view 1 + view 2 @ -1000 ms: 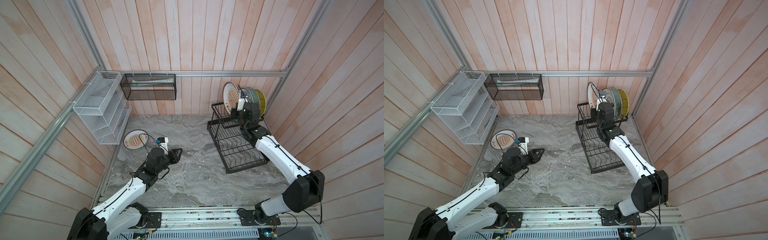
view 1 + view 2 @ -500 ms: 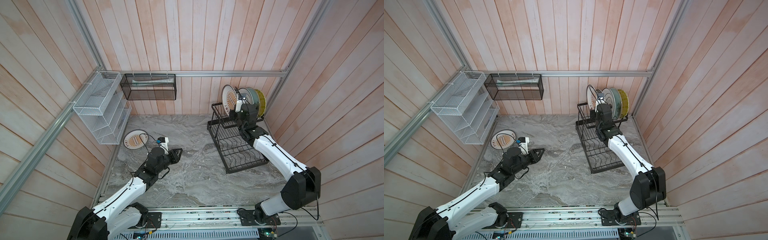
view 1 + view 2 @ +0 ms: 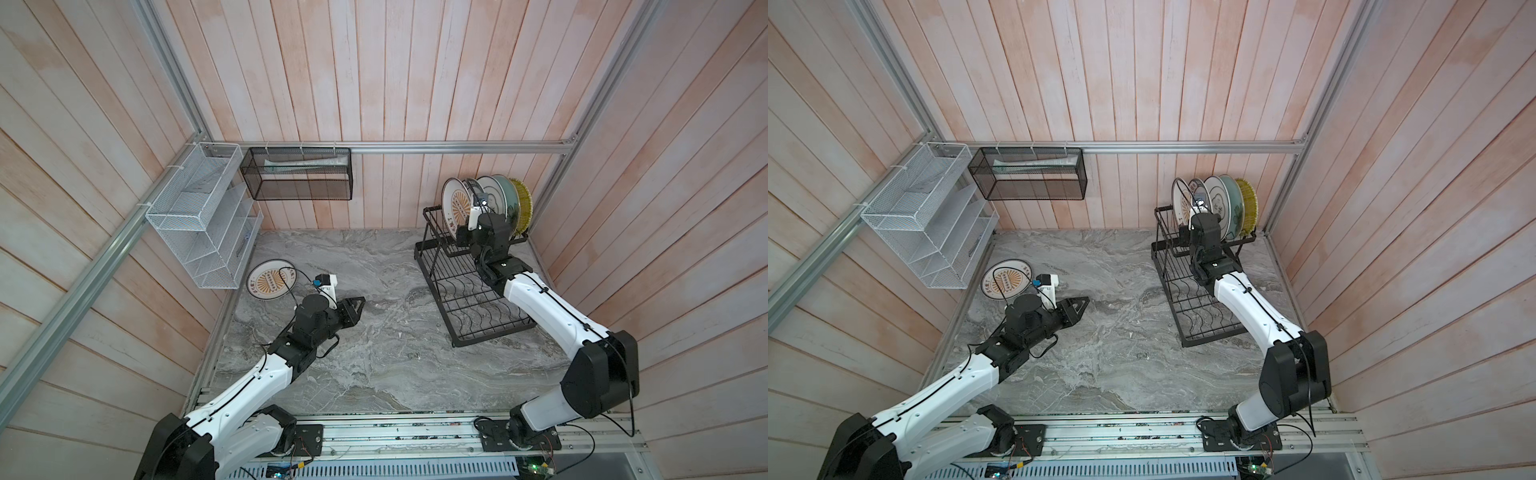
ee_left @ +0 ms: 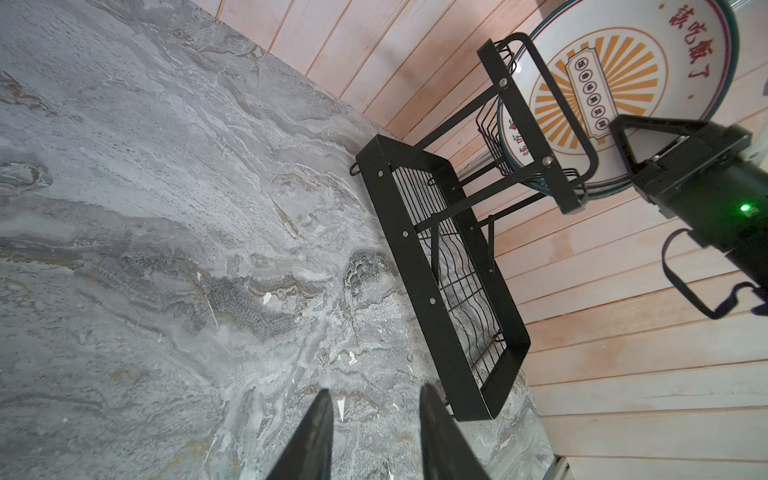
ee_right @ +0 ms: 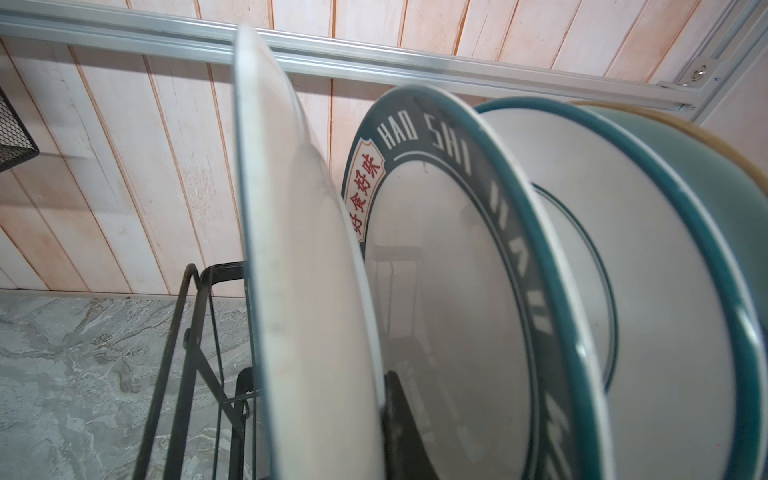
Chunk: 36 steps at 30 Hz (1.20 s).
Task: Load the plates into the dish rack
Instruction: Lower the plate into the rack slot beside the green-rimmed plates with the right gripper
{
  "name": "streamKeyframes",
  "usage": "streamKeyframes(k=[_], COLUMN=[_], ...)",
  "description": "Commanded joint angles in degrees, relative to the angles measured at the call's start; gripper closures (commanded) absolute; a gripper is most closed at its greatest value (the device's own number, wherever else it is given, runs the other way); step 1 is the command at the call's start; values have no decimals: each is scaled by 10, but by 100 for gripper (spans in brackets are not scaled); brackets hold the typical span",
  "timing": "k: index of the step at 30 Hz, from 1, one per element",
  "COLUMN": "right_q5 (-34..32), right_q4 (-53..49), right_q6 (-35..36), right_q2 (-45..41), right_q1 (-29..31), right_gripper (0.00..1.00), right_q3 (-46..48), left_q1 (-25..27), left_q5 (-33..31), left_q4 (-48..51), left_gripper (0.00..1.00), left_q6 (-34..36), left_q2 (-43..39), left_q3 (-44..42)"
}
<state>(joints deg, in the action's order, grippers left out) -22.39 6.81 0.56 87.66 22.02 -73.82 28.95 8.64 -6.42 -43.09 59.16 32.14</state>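
Observation:
The black wire dish rack [image 3: 469, 291] [image 3: 1200, 299] [image 4: 440, 266] stands at the back right. Several plates stand on edge in its upper basket: lettered rim [image 5: 449, 270], white with dark ring [image 5: 623, 249], teal [image 3: 509, 199], yellow [image 3: 524, 203]. My right gripper [image 3: 462, 235] [image 5: 320, 415] is shut on the rim of an orange-sunburst plate [image 3: 455, 203] [image 3: 1181, 199] [image 4: 602, 79] at the row's left end, its lower edge down in the basket. A second sunburst plate [image 3: 270, 280] [image 3: 1007, 279] lies flat at the left wall. My left gripper [image 3: 359, 303] [image 4: 374, 395] hovers open and empty over the table.
A white mesh shelf [image 3: 199, 216] hangs on the left wall above the flat plate. A black mesh box basket [image 3: 297, 174] hangs on the back wall. The rack's lower wavy-wire tray [image 3: 482, 307] holds nothing. The marble table [image 3: 374, 353] lies between the arms.
My right arm has shifted slightly left and down with the sunburst plate at the upper basket. The left arm has not moved.

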Motion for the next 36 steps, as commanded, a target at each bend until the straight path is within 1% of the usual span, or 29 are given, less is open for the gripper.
streamKeyframes(k=[1,13,17,22,36], right_q5=[0,5,0,-4,-13], right_q4=[38,31,30,33,35], right_q6=[-13,-24,-24,-25,-15], right_q2=[1,0,-1,-7,-22], right_q1=[-4,-4,-3,-3,-2], right_gripper=[100,100,89,79,64], right_q3=[5,18,22,29,37], left_q1=[1,1,1,1,1], left_q5=[-7,-6,-8,-9,-7], left_q4=[-4,-2,-1,-1,2], left_gripper=[64,64,64,64,64], left_q6=[5,5,5,4,0], left_q2=[3,3,1,1,0], left_q3=[14,13,13,13,14])
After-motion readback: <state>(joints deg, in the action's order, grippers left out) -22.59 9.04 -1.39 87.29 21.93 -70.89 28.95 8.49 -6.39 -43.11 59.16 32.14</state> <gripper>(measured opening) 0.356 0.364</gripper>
